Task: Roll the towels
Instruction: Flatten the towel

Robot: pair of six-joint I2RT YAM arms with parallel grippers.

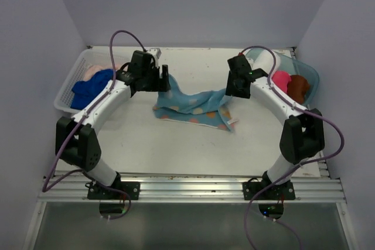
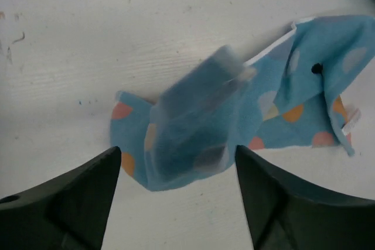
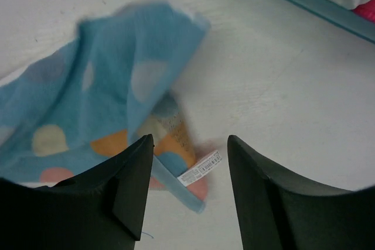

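Note:
A light blue towel (image 1: 193, 106) with coloured dots lies crumpled on the white table between my two arms. In the left wrist view its near end (image 2: 193, 133) is blurred and hangs loose between and just beyond the fingers, touching neither. My left gripper (image 2: 176, 168) is open above it, at the towel's left end (image 1: 166, 83). My right gripper (image 3: 190, 144) is open over the towel's right corner (image 3: 105, 103), where a white label (image 3: 200, 168) sticks out. It stands at the towel's right end (image 1: 234, 89). Neither gripper holds anything.
A white lattice basket (image 1: 65, 95) at the far left holds a royal blue towel (image 1: 91, 89) and a peach one (image 1: 96, 73). A clear teal tub (image 1: 312, 74) at the far right holds white (image 1: 263, 62), pink (image 1: 281, 80) and brown (image 1: 299, 86) towels. Its rim (image 3: 304, 4) is near my right gripper.

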